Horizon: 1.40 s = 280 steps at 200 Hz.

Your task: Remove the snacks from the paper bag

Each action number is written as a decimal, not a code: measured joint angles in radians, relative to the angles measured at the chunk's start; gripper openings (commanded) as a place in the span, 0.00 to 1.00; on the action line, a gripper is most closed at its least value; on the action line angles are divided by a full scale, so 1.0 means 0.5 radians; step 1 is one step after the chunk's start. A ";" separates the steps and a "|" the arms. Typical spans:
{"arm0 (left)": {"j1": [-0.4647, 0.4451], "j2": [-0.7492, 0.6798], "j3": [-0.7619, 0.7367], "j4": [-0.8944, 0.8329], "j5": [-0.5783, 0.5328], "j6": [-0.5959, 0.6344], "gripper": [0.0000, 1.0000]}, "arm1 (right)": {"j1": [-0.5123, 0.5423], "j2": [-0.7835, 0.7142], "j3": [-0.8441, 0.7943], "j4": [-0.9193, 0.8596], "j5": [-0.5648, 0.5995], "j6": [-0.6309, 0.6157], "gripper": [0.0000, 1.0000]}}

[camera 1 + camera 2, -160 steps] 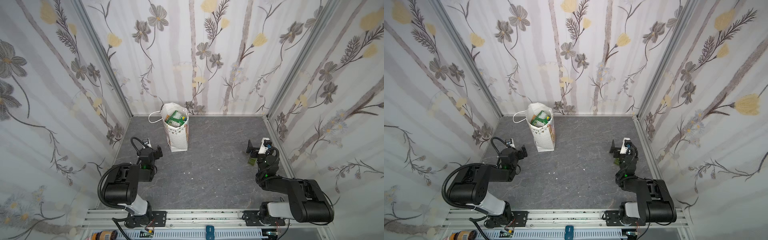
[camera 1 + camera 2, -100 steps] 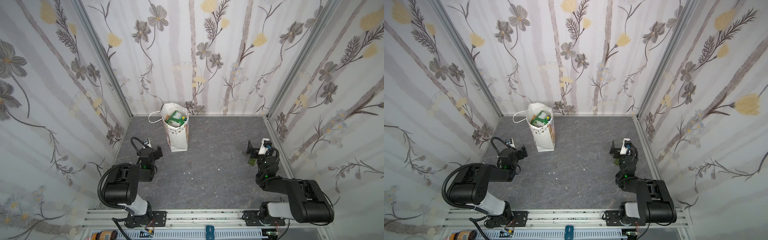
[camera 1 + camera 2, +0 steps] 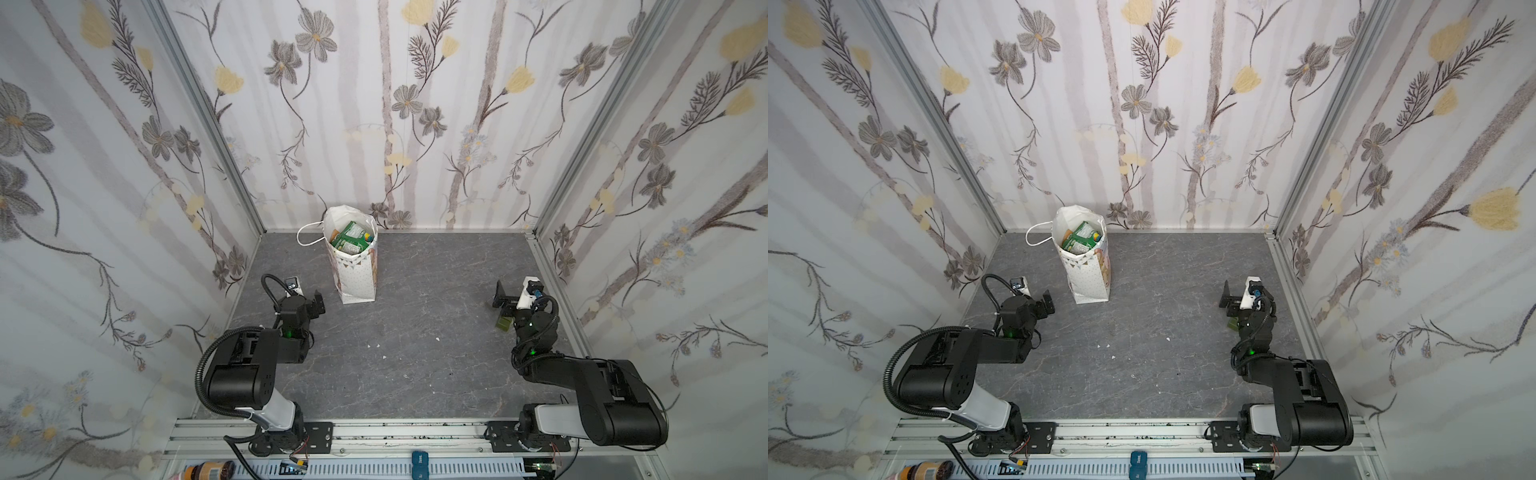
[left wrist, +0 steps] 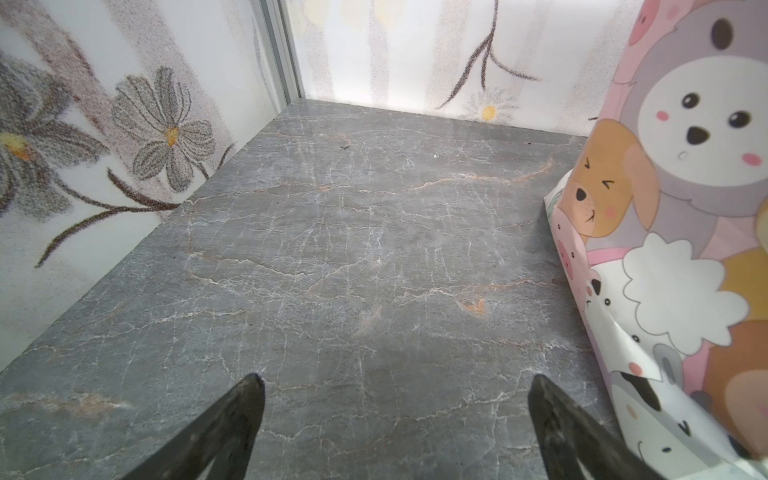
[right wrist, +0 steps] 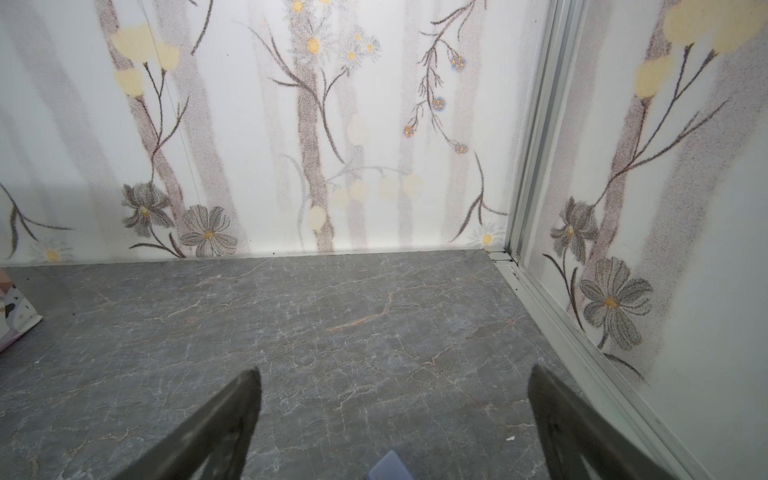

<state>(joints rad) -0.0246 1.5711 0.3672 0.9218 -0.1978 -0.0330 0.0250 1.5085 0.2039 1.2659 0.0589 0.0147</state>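
Snacks point(image 3: 350, 240) sit inside the paper bag point(image 3: 358, 279), green packets showing at its open top. The bag stands upright near the back wall, on the left half of the gray tabletop point(image 3: 419, 324). The left tool point(image 4: 395, 384) is near the bag, spread wide and holding nothing. The right tool point(image 5: 395, 376) is well apart from it, also wide and empty.

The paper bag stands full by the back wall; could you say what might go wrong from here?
The paper bag stands tall, narrow and unheld, so pulling a packet may tip it.
The snacks sit jammed together, so one may drag others out.
The loose cord handle could snag the left claw.
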 measured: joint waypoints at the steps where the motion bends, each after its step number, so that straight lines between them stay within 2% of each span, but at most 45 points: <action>1: 0.000 0.000 0.000 0.000 0.000 0.000 1.00 | 0.000 0.000 -0.001 0.000 0.000 0.000 1.00; 22: -0.003 0.000 -0.013 0.023 0.038 0.002 1.00 | 0.000 -0.034 -0.014 -0.011 0.000 0.000 1.00; 37: -0.030 -0.003 -0.065 0.077 0.044 0.015 1.00 | 0.002 -0.172 -0.015 -0.082 0.000 0.002 1.00; 57: -0.088 -0.094 -0.157 0.110 0.023 0.061 1.00 | 0.002 -0.470 0.081 -0.368 0.010 0.043 1.00; 77: -0.152 -0.380 -0.175 0.019 -0.076 0.063 1.00 | 0.002 -0.767 0.297 -0.805 0.015 0.140 1.00; 97: -0.170 -0.761 -0.082 -0.306 -0.175 -0.051 1.00 | 0.008 -1.005 0.549 -1.277 -0.002 0.335 0.99; 115: -0.172 -1.085 0.050 -0.689 -0.204 -0.241 1.00 | 0.027 -1.102 0.794 -1.677 -0.059 0.516 0.99; 142: -0.175 -1.435 0.287 -1.266 -0.095 -0.563 1.00 | 0.174 -1.042 1.275 -2.277 -0.168 0.678 0.96; 164: -0.177 -1.544 0.543 -1.658 0.049 -0.794 1.00 | 0.391 -0.909 1.604 -2.642 -0.216 0.745 0.95; 191: -0.182 -1.446 0.955 -2.072 0.282 -0.974 1.00 | 0.672 -0.679 1.937 -2.992 -0.264 0.778 0.94; 216: -0.185 -1.144 1.438 -2.464 0.416 -1.058 1.00 | 0.894 -0.478 2.158 -3.143 -0.265 0.791 0.94; 241: -0.185 -0.790 1.859 -2.805 0.441 -1.057 1.00 | 1.066 -0.288 2.285 -3.231 -0.277 0.792 0.94; 280: -0.185 -0.264 2.381 -3.143 0.406 -0.947 1.00 | 1.223 0.002 2.497 -3.342 -0.286 0.787 0.94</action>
<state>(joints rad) -0.1173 1.4391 1.5578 -0.6495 0.0051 -0.5064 0.6365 1.5097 1.4525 -0.4049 -0.0841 0.4080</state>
